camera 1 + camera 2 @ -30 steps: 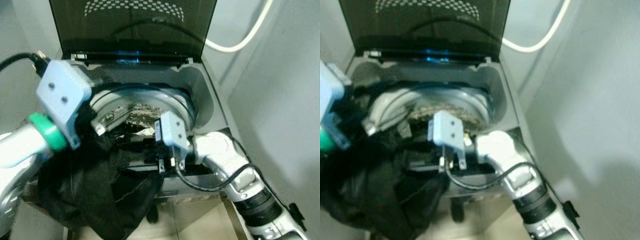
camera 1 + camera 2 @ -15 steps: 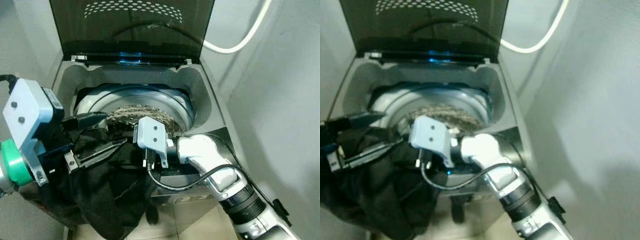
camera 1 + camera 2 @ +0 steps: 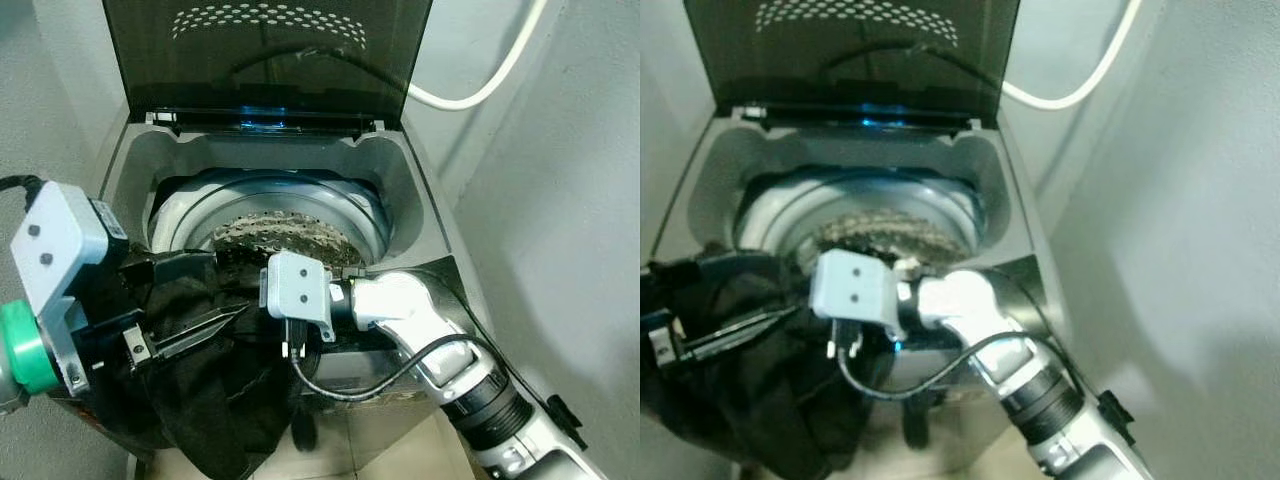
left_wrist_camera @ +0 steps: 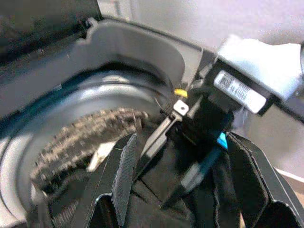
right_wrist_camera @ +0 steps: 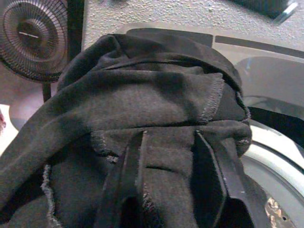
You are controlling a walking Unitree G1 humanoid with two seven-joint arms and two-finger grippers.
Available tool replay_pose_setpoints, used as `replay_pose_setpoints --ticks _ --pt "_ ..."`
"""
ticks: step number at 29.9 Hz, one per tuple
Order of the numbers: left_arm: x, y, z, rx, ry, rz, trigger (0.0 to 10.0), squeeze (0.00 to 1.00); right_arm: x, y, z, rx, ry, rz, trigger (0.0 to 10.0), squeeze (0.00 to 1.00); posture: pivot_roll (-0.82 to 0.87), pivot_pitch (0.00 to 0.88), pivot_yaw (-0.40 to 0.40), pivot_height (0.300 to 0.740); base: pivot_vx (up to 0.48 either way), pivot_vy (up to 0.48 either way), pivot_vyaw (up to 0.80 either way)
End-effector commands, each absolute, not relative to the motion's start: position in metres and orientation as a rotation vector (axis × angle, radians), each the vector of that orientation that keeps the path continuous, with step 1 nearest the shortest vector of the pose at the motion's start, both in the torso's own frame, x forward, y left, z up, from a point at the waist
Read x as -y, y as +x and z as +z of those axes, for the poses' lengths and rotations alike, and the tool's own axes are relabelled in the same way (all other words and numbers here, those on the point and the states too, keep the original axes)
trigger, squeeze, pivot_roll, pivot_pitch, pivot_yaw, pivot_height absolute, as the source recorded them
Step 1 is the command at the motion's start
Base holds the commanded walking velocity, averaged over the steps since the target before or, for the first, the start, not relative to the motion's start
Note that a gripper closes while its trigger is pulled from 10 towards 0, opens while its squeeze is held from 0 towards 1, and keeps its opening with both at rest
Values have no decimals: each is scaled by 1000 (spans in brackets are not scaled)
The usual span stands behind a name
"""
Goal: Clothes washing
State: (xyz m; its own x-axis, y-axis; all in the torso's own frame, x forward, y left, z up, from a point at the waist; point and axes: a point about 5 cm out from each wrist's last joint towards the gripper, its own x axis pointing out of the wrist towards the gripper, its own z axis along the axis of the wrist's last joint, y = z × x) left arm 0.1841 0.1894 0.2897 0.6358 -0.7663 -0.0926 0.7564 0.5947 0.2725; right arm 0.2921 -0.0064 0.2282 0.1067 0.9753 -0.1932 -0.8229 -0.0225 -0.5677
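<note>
Two grippers work at the front edge of the washing machine (image 3: 420, 200); the right gripper (image 5: 175, 190) has its two black fingers spread a little and pressed into the black garment (image 5: 142, 104), with a fold of the cloth lying between them, so it seems to have a loose hold of it, though I cannot tell how firm; the left gripper (image 3: 190, 300) is held wide open just beside the same cloth, its upper finger above the heap and its lower finger along it, and it grips nothing.

The black garment hangs over the front left rim of the machine, most of it outside and drooping toward the floor; only its upper part reaches the opening. Inside the drum (image 3: 330, 200) the metal wall shows, full of small holes; the lid (image 3: 260, 50) stands upright and open at the back; a white hose (image 3: 480, 85) runs along the wall behind.

In my judgement the step in hand is the loading of the garment into the drum; the next move calls for a secure hold, then a lift and a push forward over the rim, so that the hanging part does not pull the garment back out.
</note>
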Motion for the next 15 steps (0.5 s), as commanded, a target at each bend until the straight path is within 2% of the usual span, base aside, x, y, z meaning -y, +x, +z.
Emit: replay_pose_setpoints --ticks 1,10,15 --pt "-186 182 282 7 302 -901 10000 0 12 296 200 150 -659 1470 0 0 172 164 -26 740 0 0 0" --pt "-188 181 266 -61 275 -887 10000 0 11 299 203 153 -611 1449 0 0 166 168 -30 740 0 0 0" --pt "-187 182 269 -39 296 -870 10000 0 6 308 217 196 -463 1353 0 0 171 167 -33 740 0 0 0"
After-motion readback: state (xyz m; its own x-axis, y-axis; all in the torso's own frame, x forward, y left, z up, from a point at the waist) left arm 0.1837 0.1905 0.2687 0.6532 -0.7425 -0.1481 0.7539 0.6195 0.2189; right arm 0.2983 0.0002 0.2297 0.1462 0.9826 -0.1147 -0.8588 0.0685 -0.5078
